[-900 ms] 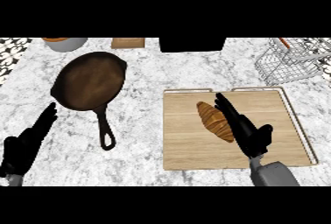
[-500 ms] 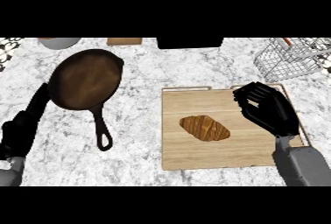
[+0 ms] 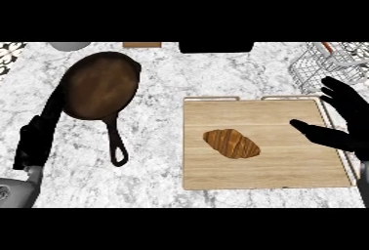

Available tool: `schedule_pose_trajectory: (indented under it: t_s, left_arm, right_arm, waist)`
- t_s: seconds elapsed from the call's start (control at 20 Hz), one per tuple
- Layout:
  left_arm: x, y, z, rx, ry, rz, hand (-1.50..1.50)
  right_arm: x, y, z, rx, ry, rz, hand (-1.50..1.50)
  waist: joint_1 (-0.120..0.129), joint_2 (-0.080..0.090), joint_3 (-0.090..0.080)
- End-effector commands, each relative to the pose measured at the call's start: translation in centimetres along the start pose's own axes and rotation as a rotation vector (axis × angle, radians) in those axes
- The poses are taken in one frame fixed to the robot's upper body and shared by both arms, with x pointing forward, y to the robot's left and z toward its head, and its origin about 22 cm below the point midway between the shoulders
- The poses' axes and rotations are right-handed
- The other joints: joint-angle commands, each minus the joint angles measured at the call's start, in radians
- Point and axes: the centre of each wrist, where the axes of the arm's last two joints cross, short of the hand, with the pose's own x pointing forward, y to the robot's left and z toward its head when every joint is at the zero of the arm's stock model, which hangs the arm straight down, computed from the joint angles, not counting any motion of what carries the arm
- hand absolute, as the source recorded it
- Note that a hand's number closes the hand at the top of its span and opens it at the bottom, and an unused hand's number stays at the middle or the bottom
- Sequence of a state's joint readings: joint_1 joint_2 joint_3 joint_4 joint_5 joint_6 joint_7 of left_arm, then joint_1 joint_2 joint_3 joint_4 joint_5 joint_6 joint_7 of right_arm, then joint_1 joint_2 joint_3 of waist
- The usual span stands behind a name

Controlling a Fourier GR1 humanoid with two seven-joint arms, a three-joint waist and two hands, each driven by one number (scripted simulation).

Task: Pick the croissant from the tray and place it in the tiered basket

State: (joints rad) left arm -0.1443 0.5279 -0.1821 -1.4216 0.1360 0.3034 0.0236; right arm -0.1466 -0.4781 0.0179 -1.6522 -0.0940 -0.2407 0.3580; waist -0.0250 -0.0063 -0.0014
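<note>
1. While the right robot hand point(image 3: 344, 128) hangs over the right edge of the tray point(image 3: 288, 168), its fingers are spread and nearly straight and its thumb points toward 9 o'clock; it has hold of nothing.
2. The croissant point(image 3: 231, 143) lies flat on the tray, a little left of the tray's middle, clear of the right robot hand, which sits at 3 o'clock from it.
3. It is a golden-brown oval pastry with darker ridges across its back, its long axis running from 10 o'clock to 4 o'clock.
4. The tray is a pale wooden board with thin metal handles along its far edge, and it rests on the marbled grey and white worktop point(image 3: 158, 83).
5. The tiered basket point(image 3: 317, 66) is a wire frame standing on the worktop at 1 o'clock from the croissant, just beyond the tray's far right corner; only part of it shows.
6. The fingertips of the right robot hand reach toward the basket's near side; I cannot tell whether they touch it.
7. A dark cast-iron skillet point(image 3: 99, 88) lies on the worktop at 10 o'clock from the croissant, its handle pointing toward 5 o'clock.
8. The left robot hand point(image 3: 39, 134) shows at the left edge, fingers straight and pointing up along the skillet's left rim, holding nothing.
</note>
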Motion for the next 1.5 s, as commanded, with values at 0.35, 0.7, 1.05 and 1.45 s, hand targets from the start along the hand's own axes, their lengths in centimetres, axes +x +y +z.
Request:
schedule_pose_trajectory:
  t_s: [0.35,0.7,1.05,1.45]
  left_arm:
    - [1.3,-2.3,-0.3,-0.036,-0.025,-0.011,0.0]
    - [0.6,-2.7,-0.4,-0.027,-0.026,-0.008,0.0]
    - [0.0,-1.2,-0.5,-0.028,-0.021,-0.008,0.0]
    - [-0.3,-1.3,-0.2,-0.026,-0.028,0.003,0.0]
  right_arm:
    - [10.1,-1.2,0.6,0.368,0.143,0.534,-1.5]
    - [15.1,3.8,-1.6,0.361,0.24,0.582,-1.5]
    - [12.9,6.6,-3.6,0.459,0.395,0.629,-1.5]
    - [11.5,8.7,-3.5,0.491,0.448,0.727,-1.5]
  waist:
    - [0.04,0.006,-0.001]
    - [0.044,0.009,0.0]
    - [0.037,0.007,0.001]
    - [0.031,0.007,0.001]
